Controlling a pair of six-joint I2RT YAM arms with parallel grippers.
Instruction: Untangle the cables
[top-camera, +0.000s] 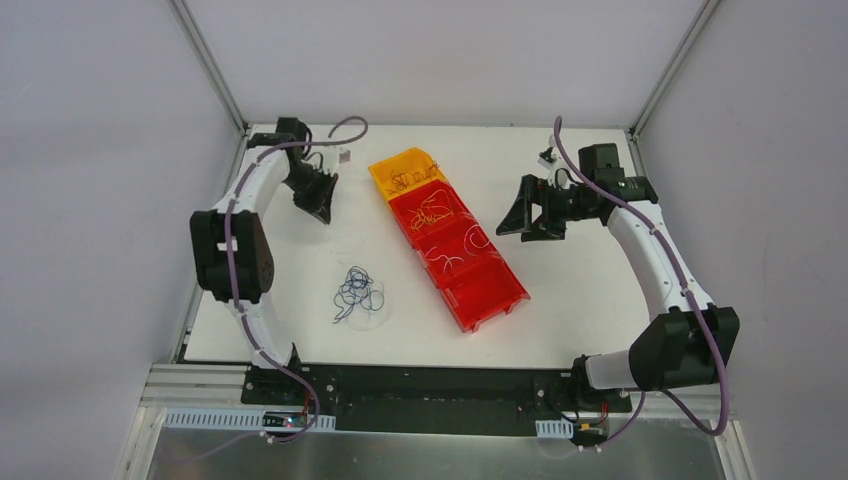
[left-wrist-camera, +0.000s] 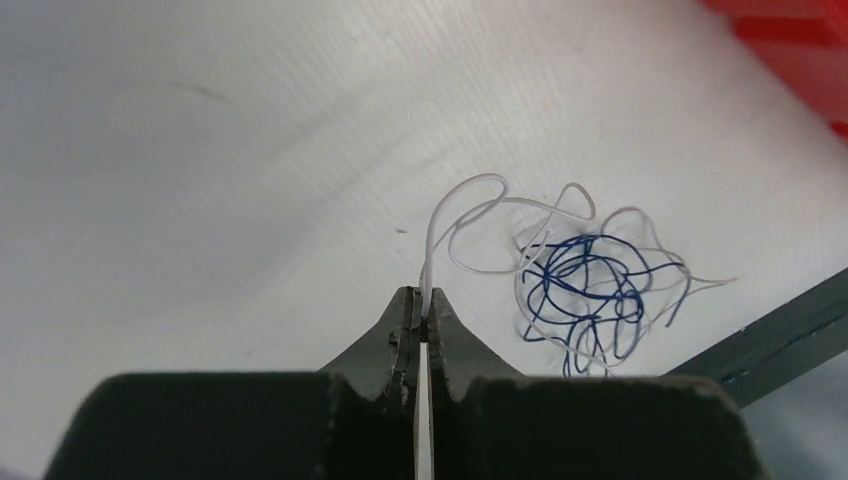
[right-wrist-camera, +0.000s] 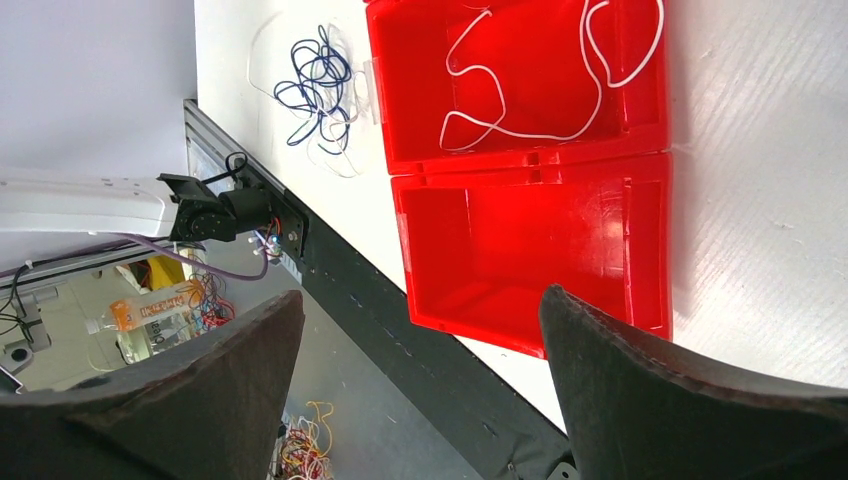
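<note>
Your left gripper (left-wrist-camera: 424, 298) is pinched shut on one white cable (left-wrist-camera: 430, 240) trailing from the blue-and-white tangle (left-wrist-camera: 585, 285) on the table (left-wrist-camera: 200, 180). Your right gripper (right-wrist-camera: 420, 298) hangs wide open over the red bins (right-wrist-camera: 530, 250). White strands (right-wrist-camera: 520, 135) already lie in one bin, so the sorting looks partly done, with this clump left.

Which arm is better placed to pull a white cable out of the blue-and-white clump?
Left. The left claw is shut on a white cable leading into the clump; the right claw hangs open by the red bins, away from it.
</note>
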